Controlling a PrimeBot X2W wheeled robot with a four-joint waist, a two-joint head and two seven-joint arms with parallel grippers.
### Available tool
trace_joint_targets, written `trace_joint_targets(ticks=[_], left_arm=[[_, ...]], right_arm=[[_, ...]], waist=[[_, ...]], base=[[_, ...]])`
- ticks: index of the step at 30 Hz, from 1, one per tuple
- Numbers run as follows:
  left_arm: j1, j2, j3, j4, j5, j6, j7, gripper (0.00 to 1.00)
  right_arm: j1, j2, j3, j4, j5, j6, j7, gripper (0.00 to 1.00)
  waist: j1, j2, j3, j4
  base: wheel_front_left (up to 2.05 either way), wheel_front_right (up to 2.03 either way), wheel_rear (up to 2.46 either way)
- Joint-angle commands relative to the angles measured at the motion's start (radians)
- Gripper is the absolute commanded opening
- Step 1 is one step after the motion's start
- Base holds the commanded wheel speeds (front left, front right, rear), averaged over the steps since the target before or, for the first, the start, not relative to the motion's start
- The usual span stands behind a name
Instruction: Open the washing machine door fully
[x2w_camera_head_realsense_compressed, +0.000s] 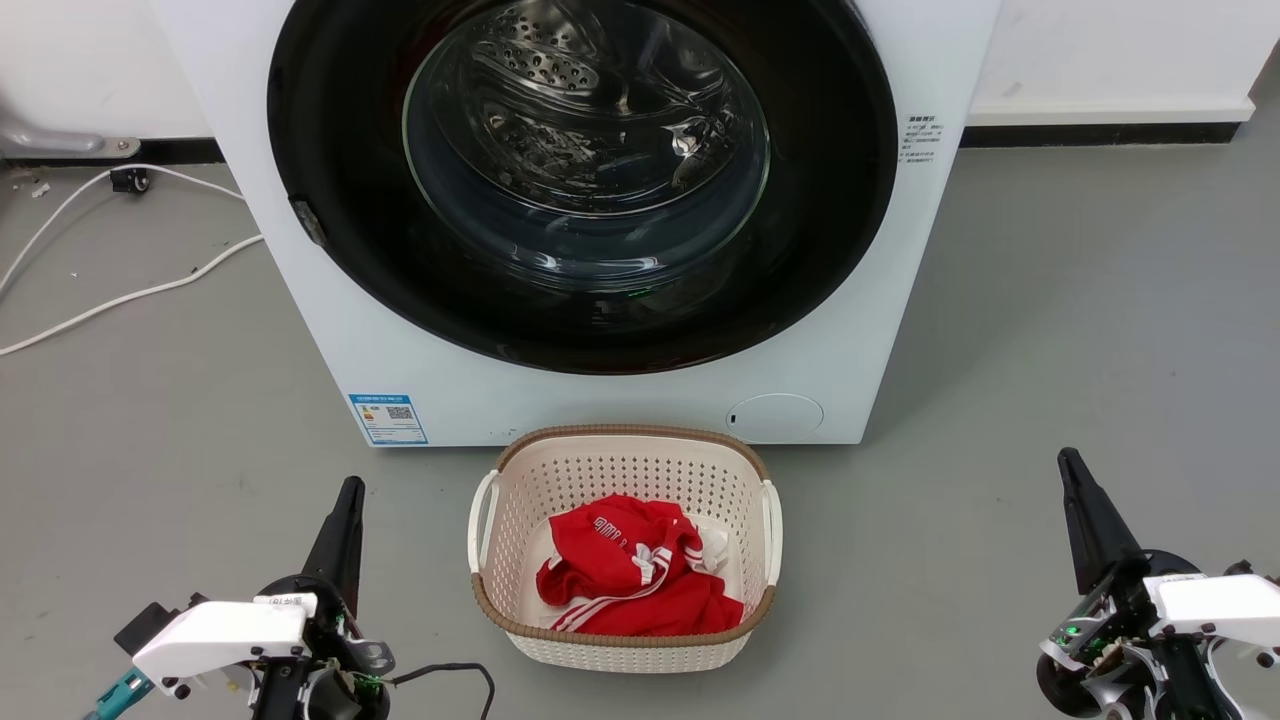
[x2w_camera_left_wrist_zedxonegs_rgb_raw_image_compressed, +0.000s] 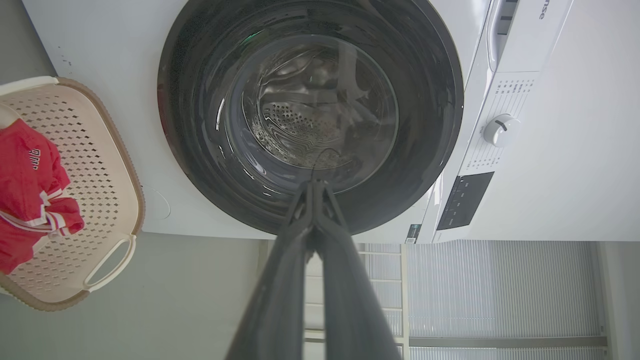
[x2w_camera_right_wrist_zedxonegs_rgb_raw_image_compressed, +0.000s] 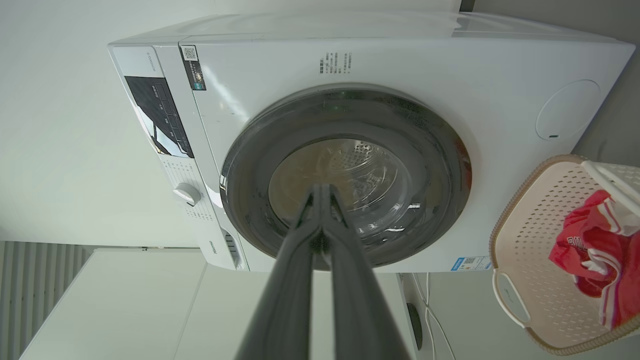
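Head view: the washing machine (x2w_camera_head_realsense_compressed: 300, 330) stands on the grey floor with its front facing the camera. The washing machine door (x2w_camera_head_realsense_compressed: 585, 180) lies flat against that front, shut, its black ring spanning most of the panel. The perforated steel drum shows through the glass bowl. A small grey fitting (x2w_camera_head_realsense_compressed: 308, 222) sits on the door's left edge. It may be a latch or a handle recess, but the detail is too fine to confirm.

A blue label (x2w_camera_head_realsense_compressed: 388, 418) is at the lower left of the front and a round filter cap (x2w_camera_head_realsense_compressed: 775, 415) at the lower right. A cream perforated basket (x2w_camera_head_realsense_compressed: 620, 440) stands on the floor just in front of the machine and holds a red garment (x2w_camera_head_realsense_compressed: 630, 575). A white cable (x2w_camera_head_realsense_compressed: 120, 295) runs over the floor to the left.

The left gripper (x2w_camera_head_realsense_compressed: 350, 495) is low at the left and the right gripper (x2w_camera_head_realsense_compressed: 1070, 470) low at the right. Both are well apart from the door and touch nothing. In each wrist view the two dark fingers meet at the tips with nothing between them, pointing toward the door glass. The left wrist view also shows a white dial (x2w_camera_left_wrist_zedxonegs_rgb_raw_image_compressed: 500, 129) on the control panel.
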Motion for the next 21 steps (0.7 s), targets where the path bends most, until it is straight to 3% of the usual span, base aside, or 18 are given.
trace_joint_targets(ticks=[1, 6, 7, 21], left_arm=[[-0.01, -0.001, 0.004, 0.001, 0.003, -0.003, 0.001, 0.0], [-0.01, -0.001, 0.004, 0.001, 0.003, -0.003, 0.001, 0.0], [0.0, -0.001, 0.0, 0.0, 0.0, 0.0, 0.001, 1.0], [0.011, 0.0, -0.044, -0.045, 0.062, 0.0, -0.062, 1.0]], right_arm=[[-0.012, 0.004, -0.002, 0.001, -0.009, 0.0, 0.002, 0.0], [-0.012, 0.004, -0.002, 0.001, -0.008, 0.0, 0.002, 0.0], [0.0, 0.001, -0.001, 0.0, -0.003, 0.0, 0.0, 1.0], [0.03, 0.002, 0.029, -0.046, -0.058, 0.0, -0.062, 1.0]], waist=[[0.0, 0.0, 0.0, 0.0], [0.0, 0.0, 0.0, 0.0], [0.0, 0.0, 0.0, 0.0], [0.0, 0.0, 0.001, -0.002]], base=[[0.0, 0.0, 0.0], [0.0, 0.0, 0.0], [0.0, 0.0, 0.0], [0.0, 0.0, 0.0]])
